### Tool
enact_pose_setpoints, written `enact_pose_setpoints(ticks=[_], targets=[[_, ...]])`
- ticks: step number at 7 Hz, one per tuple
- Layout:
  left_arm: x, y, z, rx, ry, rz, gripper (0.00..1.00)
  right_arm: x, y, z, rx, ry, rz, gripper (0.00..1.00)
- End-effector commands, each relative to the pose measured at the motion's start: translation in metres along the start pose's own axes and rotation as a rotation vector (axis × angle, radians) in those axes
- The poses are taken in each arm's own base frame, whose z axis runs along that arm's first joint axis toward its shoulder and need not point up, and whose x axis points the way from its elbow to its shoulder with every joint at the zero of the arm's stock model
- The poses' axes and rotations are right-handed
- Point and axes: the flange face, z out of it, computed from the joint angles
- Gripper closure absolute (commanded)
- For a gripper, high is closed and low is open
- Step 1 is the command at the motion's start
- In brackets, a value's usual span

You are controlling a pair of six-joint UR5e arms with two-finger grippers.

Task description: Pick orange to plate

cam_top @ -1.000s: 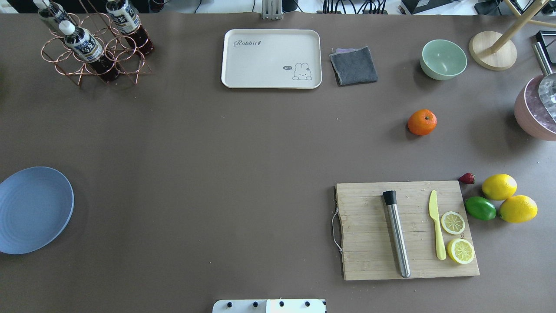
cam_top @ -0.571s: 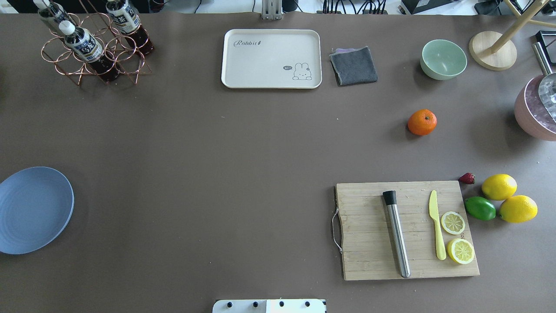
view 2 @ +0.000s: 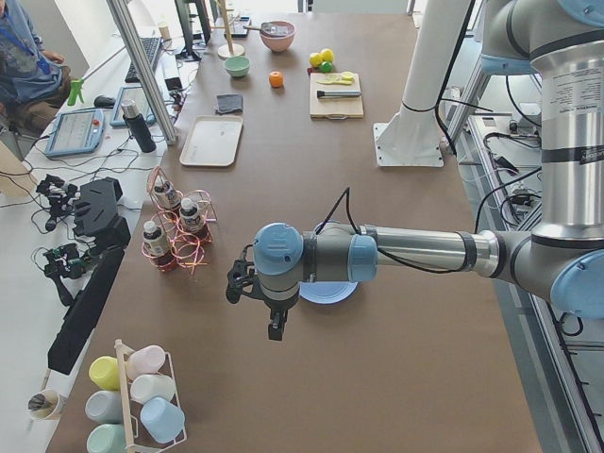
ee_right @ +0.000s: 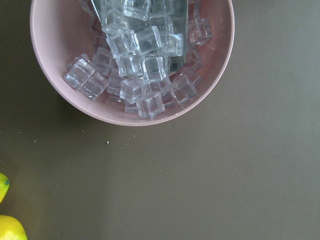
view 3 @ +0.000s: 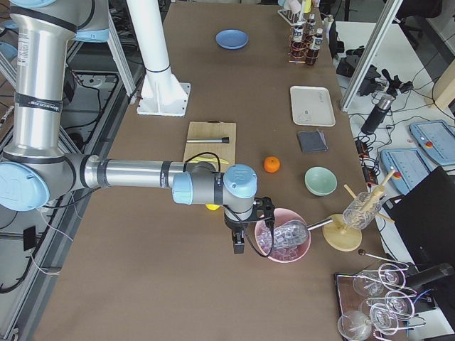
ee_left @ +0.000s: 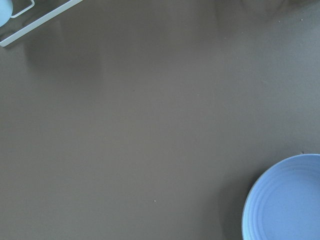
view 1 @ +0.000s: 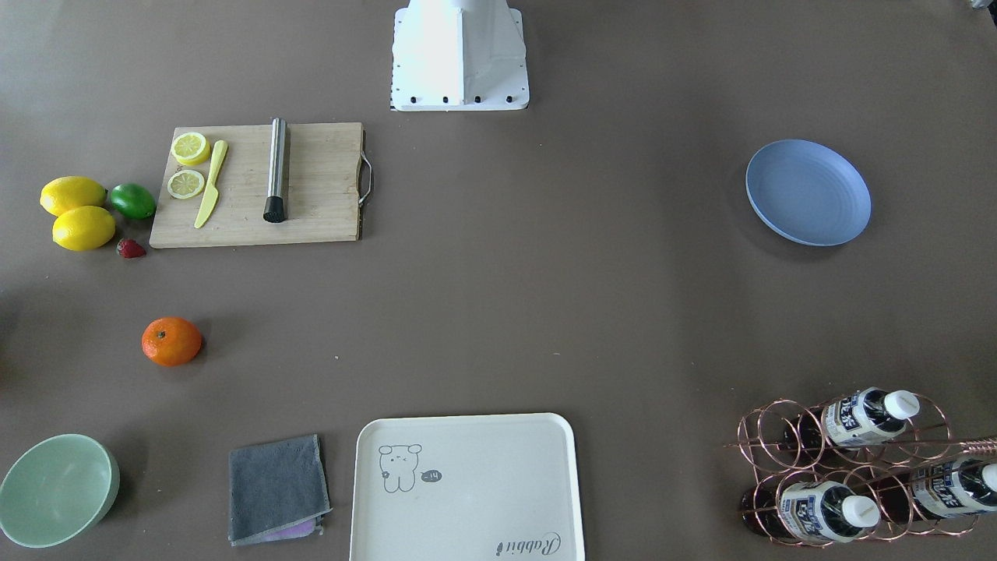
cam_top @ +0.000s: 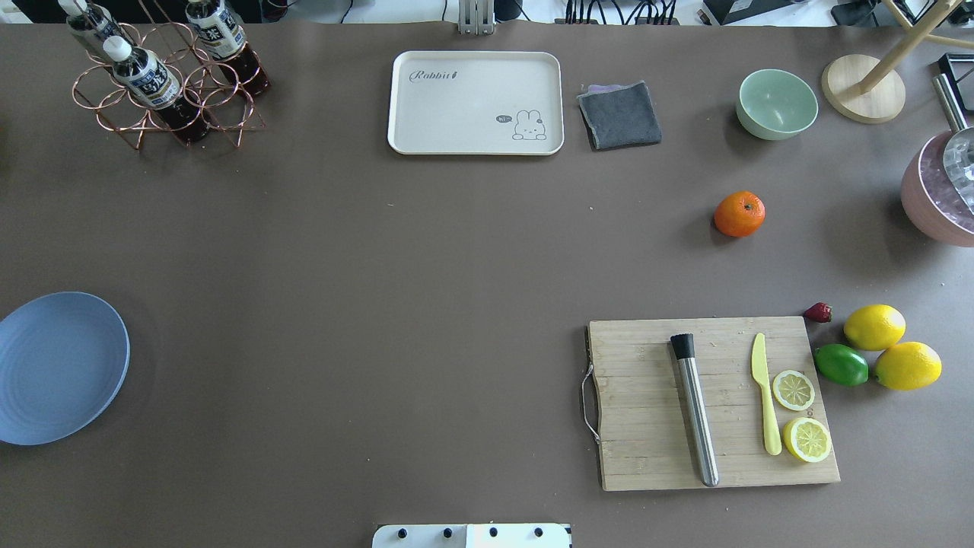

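Finds the orange (cam_top: 739, 214) lying free on the desk (cam_top: 456, 266), beyond the far edge of the cutting board (cam_top: 639, 426) and toward its right-hand end, touching nothing. Judges the open ground all round it as suiting a straight descent, with no neighbour to knock.

Records the plate (cam_top: 61, 365) well apart from the board, out at the desk's left-hand margin, bare and lying flat. Judges a carry across nearly the whole desk as necessary, perhaps with a pass between arms.

Places the right claw (view 3: 239, 245) out past the board's right-hand end, hanging above the desk just beside the pink bowl (view 3: 298, 252) of ice cubes, pointing down, with nothing seen hanging from it. Cannot tell the width of its opening.

Places the left claw (view 2: 275, 326) far to the board's left, hanging above the desk near the plate, likewise with nothing seen in it and its opening not determinable. Judges both arms as parked, the approach not yet begun.

Describes the fruit as small, round, slightly flattened, bright orange and faintly glossy, with a tiny dark stem dot on top. Expects a firm body prone to rolling, calling for a centred pinch
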Motion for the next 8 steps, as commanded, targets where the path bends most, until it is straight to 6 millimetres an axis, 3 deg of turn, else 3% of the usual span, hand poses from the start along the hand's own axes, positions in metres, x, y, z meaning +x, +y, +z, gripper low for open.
enact_pose_setpoints(ticks=[1,2,4,5,6,7,8], targets=[[0.016,-0.004,-0.004,0.04,0.156,0.004,0.02,-0.004,-0.001,-0.003,0.009,-0.013,-0.005,0.0],[0.032,-0.005,-0.012,0.094,0.267,0.056,0.02,-0.017,-0.008,-0.01,0.079,-0.081,-0.063,0.0],[0.049,-0.015,-0.027,0.202,0.272,0.108,0.02,-0.033,-0.024,-0.029,0.222,-0.088,-0.172,0.0],[0.07,-0.035,-0.02,0.195,0.286,0.118,0.02,-0.061,-0.038,-0.032,0.22,-0.12,-0.057,0.0],[0.058,-0.02,-0.003,0.186,0.239,0.105,0.01,-0.097,-0.046,-0.033,0.213,-0.118,-0.016,0.0],[0.059,-0.016,0.029,0.156,0.097,0.116,0.01,-0.135,-0.053,-0.022,0.183,-0.125,0.022,0.0],[0.062,-0.012,0.048,0.121,0.07,0.072,0.02,-0.176,-0.069,-0.021,0.174,-0.148,0.082,0.01]])
